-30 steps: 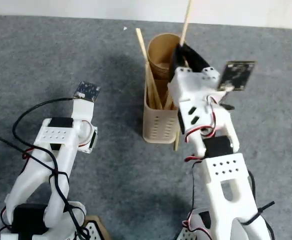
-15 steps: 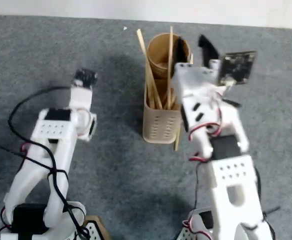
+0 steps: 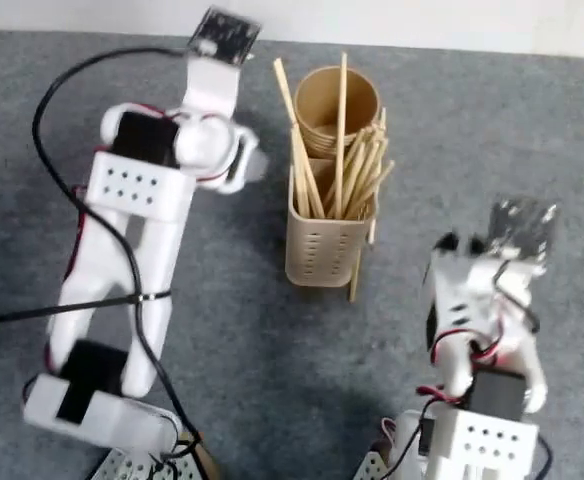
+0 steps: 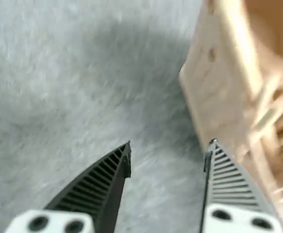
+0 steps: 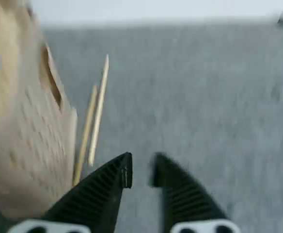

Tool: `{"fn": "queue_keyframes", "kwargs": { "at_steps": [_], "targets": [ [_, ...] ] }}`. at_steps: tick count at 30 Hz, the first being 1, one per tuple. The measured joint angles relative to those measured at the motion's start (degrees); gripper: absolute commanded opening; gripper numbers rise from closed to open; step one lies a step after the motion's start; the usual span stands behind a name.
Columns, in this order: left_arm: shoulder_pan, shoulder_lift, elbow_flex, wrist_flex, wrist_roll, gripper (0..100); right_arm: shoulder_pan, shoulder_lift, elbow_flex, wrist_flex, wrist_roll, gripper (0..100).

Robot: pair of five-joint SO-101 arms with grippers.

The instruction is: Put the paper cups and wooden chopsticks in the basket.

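Note:
The perforated beige basket (image 3: 322, 250) stands mid-table holding a stack of paper cups (image 3: 337, 100) and a bundle of wooden chopsticks (image 3: 357, 170). Two loose chopsticks lie flat outside beside the basket's right wall; the right wrist view shows two sticks (image 5: 95, 126) there beside the basket (image 5: 30, 145). My left arm (image 3: 162, 150) stands at the far left of the basket, and my left gripper (image 4: 169, 144) is wide open over bare carpet with the basket wall (image 4: 224, 97) beside one finger. My right gripper (image 5: 140, 171) hangs low to the right of the basket, slightly open and holding nothing.
Grey carpet (image 3: 232, 330) covers the table. A pale wall edge (image 3: 452, 20) runs along the far side. Black cables (image 3: 62, 100) loop around the left arm. Open floor lies right of the basket and in front of it.
The right gripper let a chopstick drop into the basket and pulled back toward the near right. The left arm swung forward and up to the basket's far left.

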Motion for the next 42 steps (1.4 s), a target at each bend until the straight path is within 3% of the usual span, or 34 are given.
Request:
{"fn": "queue_keyframes", "kwargs": {
  "at_steps": [7, 15, 21, 26, 40, 42],
  "targets": [
    [5.89, 5.8, -19.34, 5.54, 5.01, 27, 0.09, -14.51, 21.98, -3.16, 0.0, 3.0],
    [11.52, 13.8, -19.08, 6.86, 5.27, 26, -2.64, -26.99, 31.38, -3.34, 0.35, 3.0],
    [10.02, 25.14, -18.73, 6.86, 5.45, 25, -3.78, -26.81, 31.56, -3.34, 0.35, 3.0],
    [8.0, 29.8, -19.78, 6.42, 5.54, 0, -3.78, -26.81, 31.56, -3.34, 0.35, 3.0],
    [-1.67, 33.41, -27.52, 7.47, 7.03, 3, -3.87, -26.81, 31.56, -3.34, 0.35, 3.0],
    [-2.11, 33.41, -27.52, 7.91, 7.3, 8, -3.87, -26.81, 31.56, -3.34, 0.35, 3.0]
  ]
}}
